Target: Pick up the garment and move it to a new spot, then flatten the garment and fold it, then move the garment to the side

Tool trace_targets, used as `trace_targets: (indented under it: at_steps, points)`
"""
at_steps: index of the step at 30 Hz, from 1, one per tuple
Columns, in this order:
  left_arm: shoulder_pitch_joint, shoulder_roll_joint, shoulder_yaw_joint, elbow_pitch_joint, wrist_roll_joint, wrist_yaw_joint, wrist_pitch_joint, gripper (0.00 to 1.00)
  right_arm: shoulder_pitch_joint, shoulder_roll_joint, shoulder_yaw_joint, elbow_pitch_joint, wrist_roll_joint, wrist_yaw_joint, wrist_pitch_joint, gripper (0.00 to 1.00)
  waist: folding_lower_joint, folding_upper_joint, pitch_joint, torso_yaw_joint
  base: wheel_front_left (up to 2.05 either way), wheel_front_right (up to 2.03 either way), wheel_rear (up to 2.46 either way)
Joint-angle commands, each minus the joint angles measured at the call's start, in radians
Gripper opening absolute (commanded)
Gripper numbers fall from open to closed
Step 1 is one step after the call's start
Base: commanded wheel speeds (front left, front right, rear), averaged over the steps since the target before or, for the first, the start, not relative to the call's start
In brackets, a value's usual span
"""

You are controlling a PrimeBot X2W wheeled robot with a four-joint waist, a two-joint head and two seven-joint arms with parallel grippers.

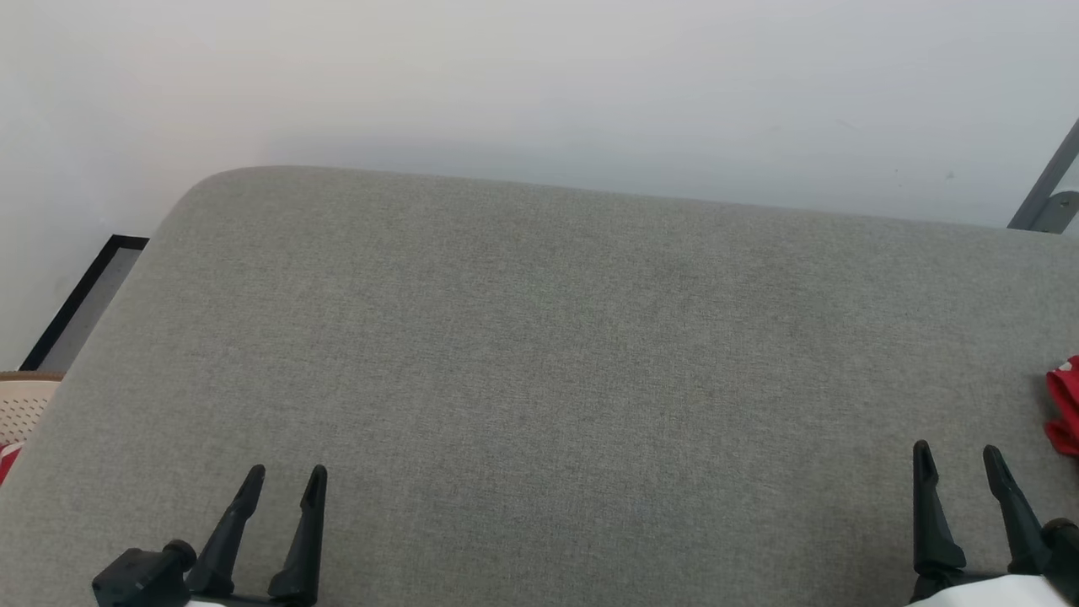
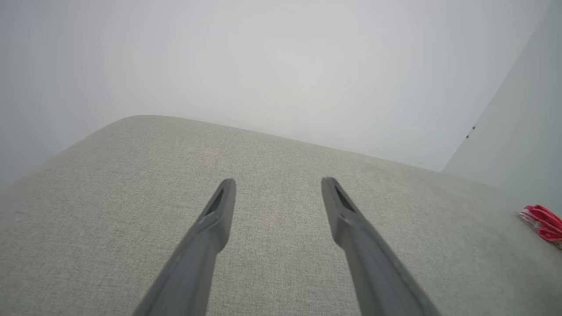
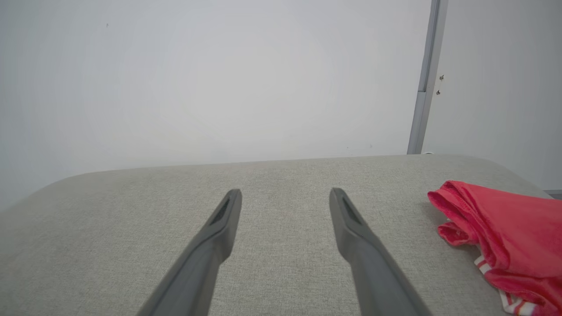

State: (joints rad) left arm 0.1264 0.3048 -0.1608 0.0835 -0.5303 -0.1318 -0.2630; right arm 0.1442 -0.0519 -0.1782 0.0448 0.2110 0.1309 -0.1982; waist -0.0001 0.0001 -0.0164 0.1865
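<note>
While the left gripper and right gripper hang splayed wide and empty-handed over the near edge of the grey padded surface, the garment lies bunched at its right edge.

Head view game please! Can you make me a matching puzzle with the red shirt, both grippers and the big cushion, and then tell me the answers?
Things:
1. garment
2. left gripper
3. right gripper
4. cushion

Descriptions:
A. lower left, fingers apart
B. grey and wide, beneath the rest
C. red, bunched at the far right edge
D. lower right, fingers apart, nearest the red cloth

Pairs: 1-C, 2-A, 3-D, 4-B.
</note>
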Motion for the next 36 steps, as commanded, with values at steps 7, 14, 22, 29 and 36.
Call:
trace_targets:
  at_steps: [7, 14, 22, 29, 36]
  points:
    - [0.001, -0.014, 0.004, 0.009, 0.001, 0.0, 0.0, 0.0, 0.001, 0.003, 0.005, 0.019, 0.009, 0.0, 0.0, 0.0, 0.0001, -0.0001, 0.003, -0.004, 0.0, 0.0, 0.0]
    - [-0.007, -0.042, 0.009, 0.041, -0.069, 0.001, 0.022, 0.0, -0.011, 0.009, 0.005, 0.06, 0.093, 0.0, 0.024, 0.0, 0.0001, -0.0001, 0.003, -0.01, 0.0, 0.0, 0.0]
    - [-0.031, -0.058, 0.029, 0.054, -0.174, 0.001, 0.053, 0.0, -0.034, 0.008, 0.013, 0.071, 0.222, 0.0, 0.051, 0.0, 0.0001, -0.0001, 0.004, -0.02, 0.0, 0.0, 0.0]
    - [-0.053, -0.073, 0.049, 0.066, -0.27, 0.001, 0.081, 0.0, -0.056, 0.007, 0.02, 0.082, 0.341, 0.0, 0.075, 0.0, 0.0001, -0.0001, 0.005, -0.031, 0.0, 0.0, 0.0]
    - [-0.073, -0.088, 0.067, 0.077, -0.357, 0.0, 0.107, 0.0, -0.076, 0.006, 0.025, 0.094, 0.45, 0.0, 0.1, 0.0, 0.0001, -0.0001, 0.006, -0.041, 0.0, 0.0, 0.0]
